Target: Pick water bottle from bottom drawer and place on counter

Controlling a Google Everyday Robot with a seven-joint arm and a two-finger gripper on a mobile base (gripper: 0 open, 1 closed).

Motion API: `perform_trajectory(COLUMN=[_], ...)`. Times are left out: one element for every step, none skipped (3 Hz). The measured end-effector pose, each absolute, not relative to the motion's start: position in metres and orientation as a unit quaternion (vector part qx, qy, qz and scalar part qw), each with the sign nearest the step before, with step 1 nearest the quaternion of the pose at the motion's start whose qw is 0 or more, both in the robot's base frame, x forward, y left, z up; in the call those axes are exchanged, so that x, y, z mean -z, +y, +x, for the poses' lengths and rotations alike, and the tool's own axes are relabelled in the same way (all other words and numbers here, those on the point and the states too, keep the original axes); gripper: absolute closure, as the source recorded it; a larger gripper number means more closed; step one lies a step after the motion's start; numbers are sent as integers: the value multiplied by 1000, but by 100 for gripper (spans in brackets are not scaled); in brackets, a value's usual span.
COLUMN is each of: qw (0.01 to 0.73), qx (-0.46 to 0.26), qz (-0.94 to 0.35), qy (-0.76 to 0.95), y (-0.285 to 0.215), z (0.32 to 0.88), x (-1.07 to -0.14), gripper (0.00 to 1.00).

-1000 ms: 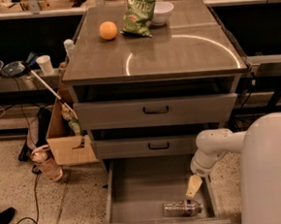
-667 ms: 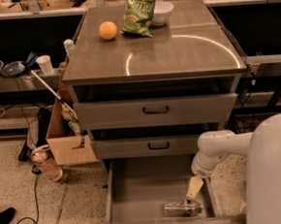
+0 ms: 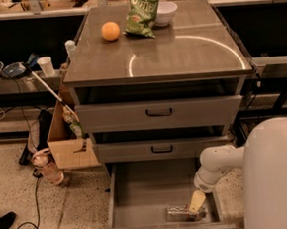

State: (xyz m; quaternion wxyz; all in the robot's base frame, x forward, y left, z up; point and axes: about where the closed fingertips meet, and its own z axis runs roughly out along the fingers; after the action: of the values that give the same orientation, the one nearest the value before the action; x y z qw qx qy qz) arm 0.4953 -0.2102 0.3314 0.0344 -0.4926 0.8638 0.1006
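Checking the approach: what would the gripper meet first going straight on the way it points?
Probably the small clear crinkled plastic water bottle lying in the grey bottom drawer; the gripper sits just over it, though depth is unclear.

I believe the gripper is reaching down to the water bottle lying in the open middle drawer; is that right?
Not quite. The camera view shows the water bottle lying in the open bottom drawer, not in the middle drawer above it. The rest holds: the gripper is reaching down to the bottle there.
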Motion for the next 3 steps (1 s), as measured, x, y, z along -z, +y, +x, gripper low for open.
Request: perform_trajectory(qw=[24,17,17], qx=[-123,-163,-167], qz=[-486,-471,-472], qy=[865,867,865], y=[-209,-204,-202], z=[486,471,470], x=[-303,-253,-250], gripper=[0,0,0])
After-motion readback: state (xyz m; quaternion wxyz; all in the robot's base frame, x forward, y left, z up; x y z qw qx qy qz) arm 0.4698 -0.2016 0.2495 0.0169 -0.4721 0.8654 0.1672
